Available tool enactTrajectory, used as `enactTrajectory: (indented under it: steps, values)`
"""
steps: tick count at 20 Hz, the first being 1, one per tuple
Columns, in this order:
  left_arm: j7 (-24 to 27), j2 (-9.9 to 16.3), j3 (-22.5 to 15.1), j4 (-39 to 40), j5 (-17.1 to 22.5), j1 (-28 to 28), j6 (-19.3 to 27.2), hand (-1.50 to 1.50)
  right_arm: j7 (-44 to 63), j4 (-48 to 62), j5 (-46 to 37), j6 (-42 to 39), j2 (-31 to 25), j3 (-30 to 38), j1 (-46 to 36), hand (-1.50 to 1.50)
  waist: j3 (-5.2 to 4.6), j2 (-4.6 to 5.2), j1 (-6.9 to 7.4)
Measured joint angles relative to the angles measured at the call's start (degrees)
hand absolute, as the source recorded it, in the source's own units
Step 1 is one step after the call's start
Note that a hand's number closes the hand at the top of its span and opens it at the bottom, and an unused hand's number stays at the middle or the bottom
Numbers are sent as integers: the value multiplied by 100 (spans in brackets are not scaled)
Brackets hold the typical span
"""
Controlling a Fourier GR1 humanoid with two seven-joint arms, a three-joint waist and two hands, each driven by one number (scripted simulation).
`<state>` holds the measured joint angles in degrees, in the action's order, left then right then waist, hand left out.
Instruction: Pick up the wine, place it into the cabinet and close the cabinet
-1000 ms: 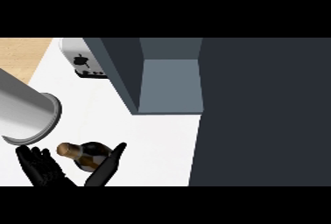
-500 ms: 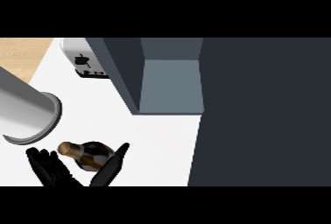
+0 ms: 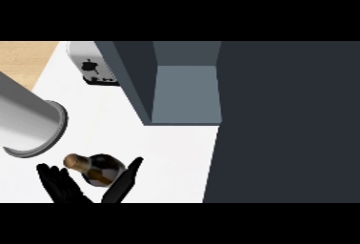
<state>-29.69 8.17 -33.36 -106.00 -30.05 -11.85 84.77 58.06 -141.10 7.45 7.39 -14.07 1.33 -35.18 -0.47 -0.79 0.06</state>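
Observation:
The wine bottle (image 3: 103,171), dark with a tan cork top, stands on the white counter (image 3: 169,152) at the lower left, seen from above. My left hand (image 3: 65,187) comes up from the lower edge with its fingers (image 3: 55,180) left of the bottle and its thumb (image 3: 125,182) right of it. The fingers are straight and not curled round the bottle. A grey cylinder fills the left edge. The cabinet (image 3: 184,93) stands open at upper centre and shows a grey-blue inside. The right hand is not visible.
A wide dark panel (image 3: 288,124) of the cabinet fills the right side from top to bottom. A silver toaster (image 3: 95,66) sits at the back left beside the cabinet's wall. Wooden surface (image 3: 21,57) shows at the upper left corner.
My left hand has slid a little to the right, so the bottle now sits between fingers and thumb. The bottle and the cabinet have not moved.

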Motion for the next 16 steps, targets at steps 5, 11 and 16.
enactTrajectory:
  steps: [5,11,16]
  values:
    - [194,-40,27,-47,321,70,3,-150,-31,13,-14,9,39,13,44,-150,-4,-4,7]
    - [392,3,94,-3,690,204,-2,-150,-5,45,-36,31,72,-40,-17,-150,-16,-11,-9]
    - [584,39,111,119,971,382,-5,-150,-8,58,-52,64,114,-64,-55,-150,-19,-1,-40]
